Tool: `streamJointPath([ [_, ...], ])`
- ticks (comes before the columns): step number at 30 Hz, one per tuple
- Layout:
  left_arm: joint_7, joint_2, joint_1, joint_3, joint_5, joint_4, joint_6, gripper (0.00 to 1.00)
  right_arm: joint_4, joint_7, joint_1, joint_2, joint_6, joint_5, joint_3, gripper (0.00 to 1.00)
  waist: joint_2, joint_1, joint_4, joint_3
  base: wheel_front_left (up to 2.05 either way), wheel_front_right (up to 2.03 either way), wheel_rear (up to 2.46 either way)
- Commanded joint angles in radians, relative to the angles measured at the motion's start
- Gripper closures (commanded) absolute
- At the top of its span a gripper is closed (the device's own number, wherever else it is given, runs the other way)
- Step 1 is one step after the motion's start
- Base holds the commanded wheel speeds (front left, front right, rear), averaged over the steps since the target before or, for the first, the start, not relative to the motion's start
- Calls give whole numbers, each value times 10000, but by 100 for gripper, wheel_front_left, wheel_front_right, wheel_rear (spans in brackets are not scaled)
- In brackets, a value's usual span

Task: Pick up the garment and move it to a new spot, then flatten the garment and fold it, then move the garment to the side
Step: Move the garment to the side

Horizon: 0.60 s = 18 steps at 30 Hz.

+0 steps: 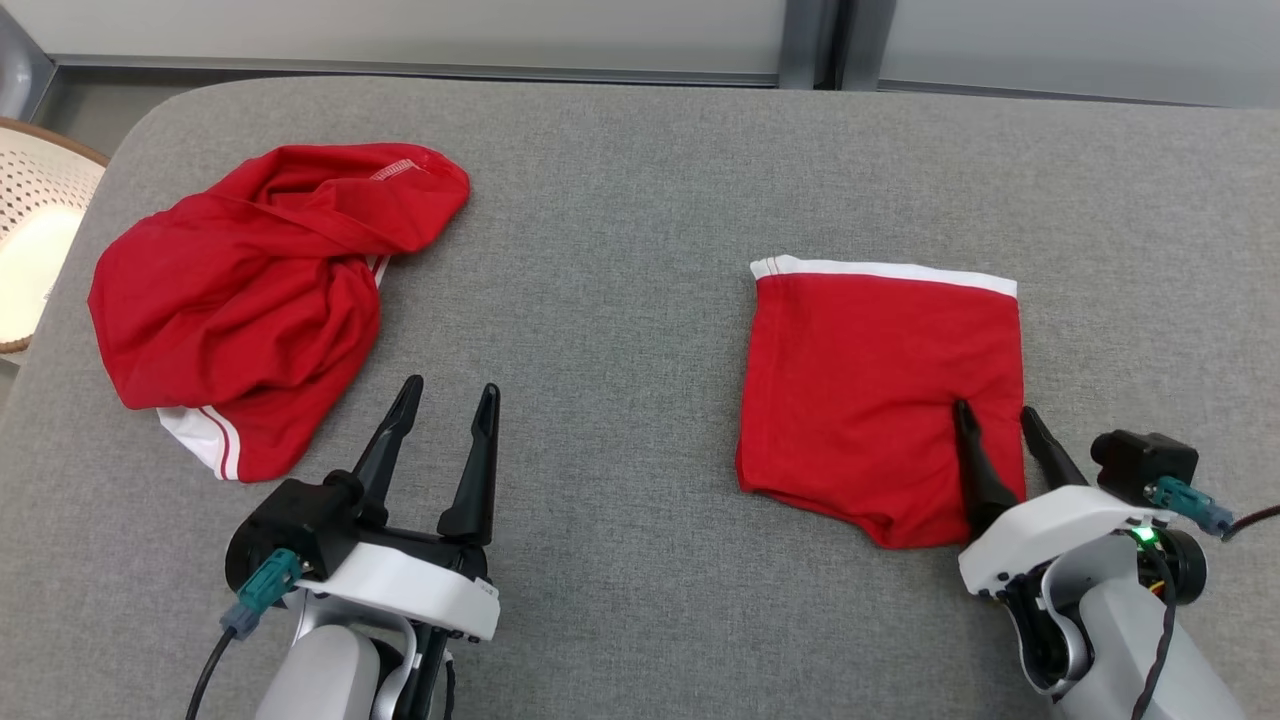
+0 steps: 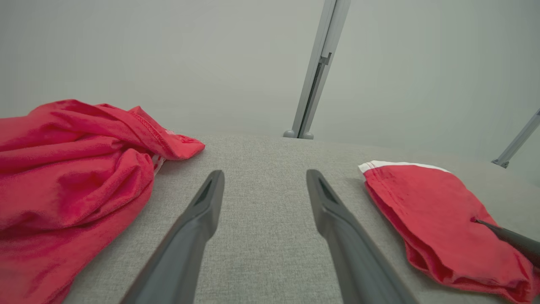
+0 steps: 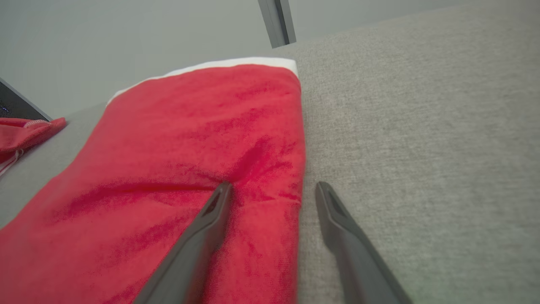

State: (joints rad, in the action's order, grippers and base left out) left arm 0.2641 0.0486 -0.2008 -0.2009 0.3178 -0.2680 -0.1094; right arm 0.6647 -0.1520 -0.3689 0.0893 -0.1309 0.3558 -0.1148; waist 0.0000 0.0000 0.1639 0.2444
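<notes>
straddling folded garment's (image 1: 870, 380) edge, right gripper (image 1: 995, 408) gapes empty, left gripper (image 1: 450, 385) likewise; head view catches basket (image 1: 40, 180).

In my head view the pale perforated basket (image 1: 35, 190) at nine o'clock is cut off by the frame edge. The right gripper (image 1: 996, 410) covers the five o'clock corner of the folded garment (image 1: 880, 380), and I can't tell whether its fingers touch the cloth. In the left wrist view the crumpled garment (image 2: 63, 177) runs off at nine o'clock.
</notes>
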Motion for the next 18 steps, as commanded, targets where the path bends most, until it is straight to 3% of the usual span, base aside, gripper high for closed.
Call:
streamJointPath([
  [1, 3, 29, -203, -23, 60, 38, -48, 0, 296, 326, -168, -64, 1, 516, -212, 0, 0, 0, 120, 146, 0, 0, 0],
  [2, 3, 32, -212, -49, 79, 32, -51, 0, 368, 406, -198, -101, 1, 648, -350, 75, 0, 0, 124, 167, 0, 0, 0],
  [3, 3, 41, -234, -65, 103, 18, -56, 0, 432, 458, -244, -43, 1, 716, -493, 100, 0, 0, 120, 181, 0, 0, 0],
  [7, 3, 29, -311, -187, 54, -22, -68, 0, 648, 196, -397, 229, 2, 606, -757, 100, 0, 0, 22, 187, 0, 0, 0],
  [15, 3, 41, -457, -530, -158, 80, -151, 0, 1018, -684, -1223, 1075, 13, -1093, -1159, 100, 0, 0, -759, 212, 0, 0, 0],
  [18, 3, 33, -744, -890, -388, 152, -198, 0, 988, -807, -1600, 1875, 13, -2081, -1598, 100, 0, 0, -1364, 431, 0, 0, 0],
])
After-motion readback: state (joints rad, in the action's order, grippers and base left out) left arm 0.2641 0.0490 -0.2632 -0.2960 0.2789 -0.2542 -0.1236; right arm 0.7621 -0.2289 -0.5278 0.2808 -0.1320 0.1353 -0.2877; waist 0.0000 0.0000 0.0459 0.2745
